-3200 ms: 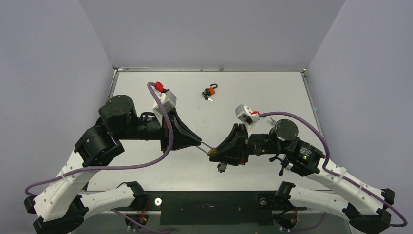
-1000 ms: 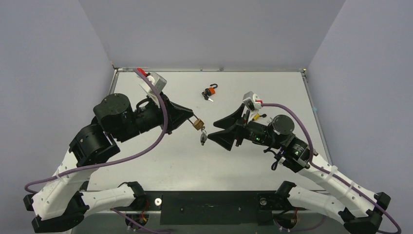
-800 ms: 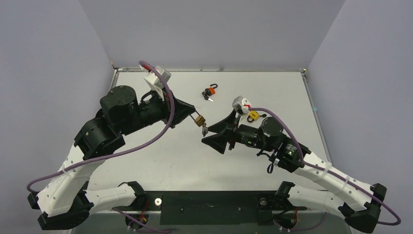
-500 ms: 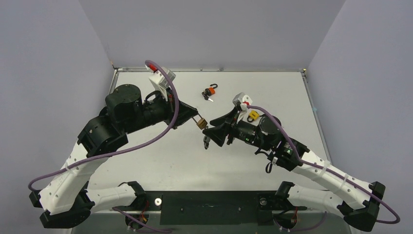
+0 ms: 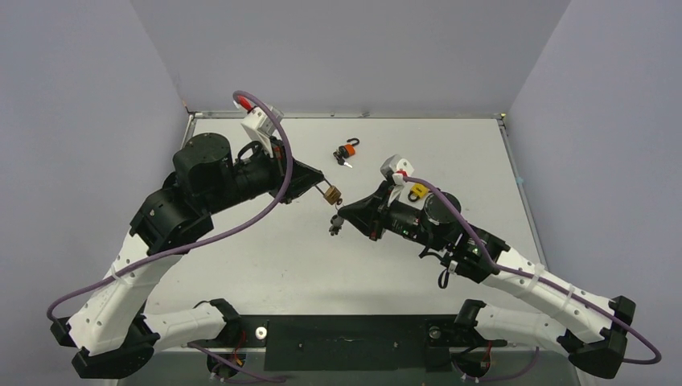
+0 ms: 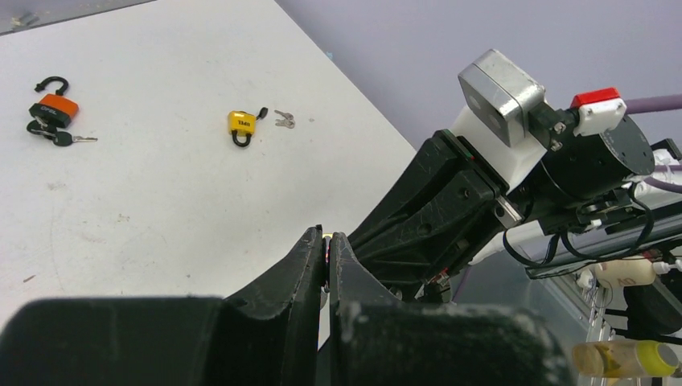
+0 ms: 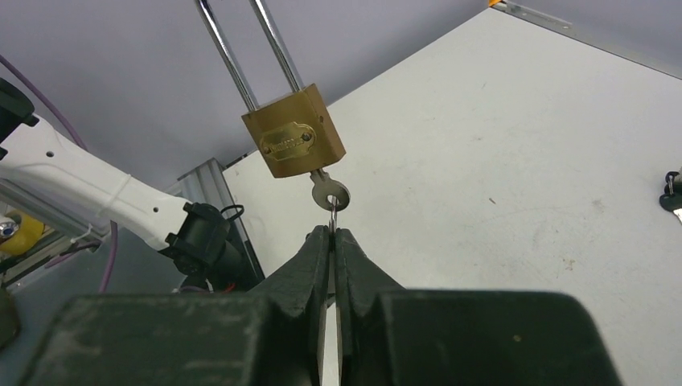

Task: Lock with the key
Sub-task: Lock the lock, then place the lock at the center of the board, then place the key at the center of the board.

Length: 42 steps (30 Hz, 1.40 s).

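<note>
A brass padlock [image 7: 293,141] with a long steel shackle [image 7: 241,56] hangs in the air above the middle of the table. A silver key [image 7: 330,193] sits in its bottom keyhole. My left gripper [image 5: 319,185] is shut on the shackle, and a brass glint shows between its tips in the left wrist view [image 6: 326,238]. My right gripper [image 7: 331,231] is shut on the ring through the key's head, just below the padlock. In the top view the padlock [image 5: 330,193] hangs between both grippers, and a small grey charm dangles under my right gripper [image 5: 341,215].
An orange padlock [image 5: 347,150] with an open shackle and its key lies at the far middle of the table [image 5: 265,257]. A small yellow padlock [image 5: 417,191] lies beside my right wrist, with loose keys [image 6: 283,119] next to it.
Both arms have moved from the table's near middle and carried the padlock farther back. In the last second my right gripper closed in from the right under the padlock.
</note>
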{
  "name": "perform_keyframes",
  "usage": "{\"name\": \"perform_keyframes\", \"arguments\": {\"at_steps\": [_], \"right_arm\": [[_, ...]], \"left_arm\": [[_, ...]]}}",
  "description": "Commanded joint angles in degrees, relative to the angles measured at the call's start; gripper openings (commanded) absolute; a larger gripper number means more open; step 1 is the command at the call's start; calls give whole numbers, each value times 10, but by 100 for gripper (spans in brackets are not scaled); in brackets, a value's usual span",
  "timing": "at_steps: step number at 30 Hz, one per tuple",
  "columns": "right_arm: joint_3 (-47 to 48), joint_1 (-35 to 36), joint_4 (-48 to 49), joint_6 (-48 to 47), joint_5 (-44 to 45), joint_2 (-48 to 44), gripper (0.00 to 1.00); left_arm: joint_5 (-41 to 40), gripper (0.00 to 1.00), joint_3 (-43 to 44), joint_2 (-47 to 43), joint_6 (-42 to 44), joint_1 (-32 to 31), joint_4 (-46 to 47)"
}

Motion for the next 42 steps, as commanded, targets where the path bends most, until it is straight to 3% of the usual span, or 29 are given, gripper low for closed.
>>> {"name": "perform_keyframes", "arguments": {"at_steps": [1,8,12,18,20,25,33,37,42], "right_arm": [[-14,1,12,8,31,-19,0],[-55,1,-28,12,78,-58,0],[-74,1,-73,39,163,-75,0],[-62,-9,-249,214,397,-90,0],[-59,-25,-309,278,425,-92,0],[-75,-68,-437,407,455,-107,0],[-107,-99,-576,556,504,-127,0],[-129,-118,-615,613,507,-131,0],[-167,-172,-598,608,483,-141,0]], "left_arm": [[37,0,1,5,-35,33,75],[92,0,1,19,-52,83,112],[106,0,-38,30,-74,94,155],[114,0,-169,64,-145,84,292],[100,0,-207,87,-163,57,340],[51,0,-261,180,-210,-31,460],[57,0,-276,377,-296,-114,639],[81,0,-251,470,-328,-133,701],[107,0,-236,560,-368,-143,781]]}}
